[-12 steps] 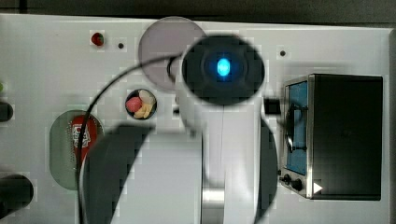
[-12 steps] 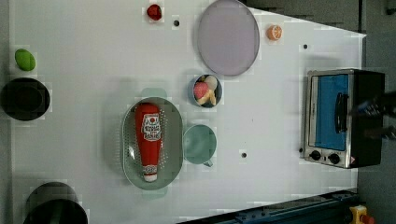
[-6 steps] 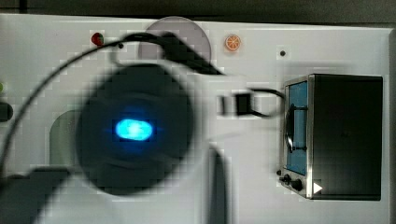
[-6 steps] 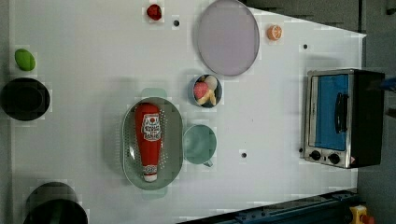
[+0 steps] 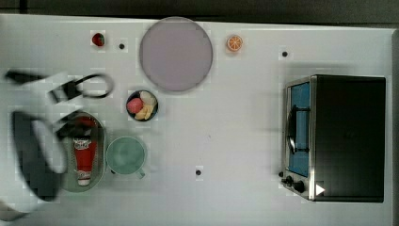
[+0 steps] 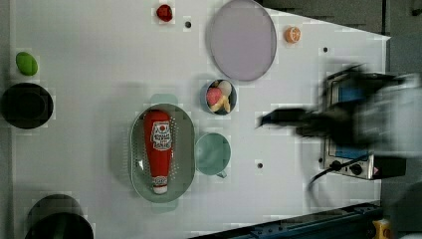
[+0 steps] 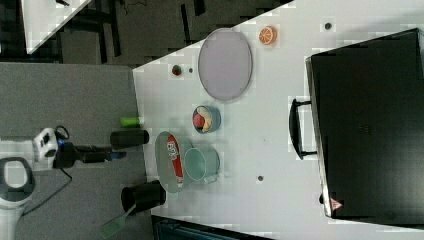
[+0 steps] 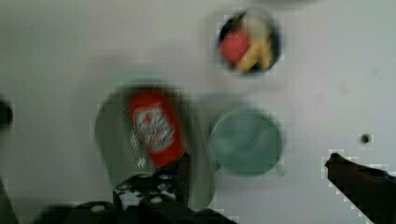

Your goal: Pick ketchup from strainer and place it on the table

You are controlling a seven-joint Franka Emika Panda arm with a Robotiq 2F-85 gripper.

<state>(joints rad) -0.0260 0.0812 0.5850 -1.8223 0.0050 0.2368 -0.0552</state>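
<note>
The ketchup (image 6: 159, 147), a red bottle with its white cap at one end, lies lengthwise in the pale green strainer (image 6: 185, 149) on the white table (image 6: 89, 59). It is seen again as ketchup (image 5: 84, 157) in the strainer (image 5: 99, 162), and as ketchup (image 8: 156, 126) in the wrist view. My gripper (image 8: 261, 170) hangs high above them, open, its dark fingers (image 8: 180, 170) wide apart with nothing between them. The blurred arm (image 5: 37, 155) covers the strainer's left part in the top view. The gripper (image 6: 263, 121) also appears blurred in the left view and as the gripper (image 7: 116, 155) in the right view.
A green cup (image 5: 126, 156) stands right beside the strainer. A bowl of toy food (image 5: 142, 105), a lilac plate (image 5: 175, 53), a strawberry (image 5: 98, 39) and an orange slice (image 5: 234, 43) lie further off. A toaster oven (image 5: 339, 136) stands at the top view's right.
The arm has swept from the middle of the top view to its left, over the strainer, and has entered the left view. The ketchup has not moved.
</note>
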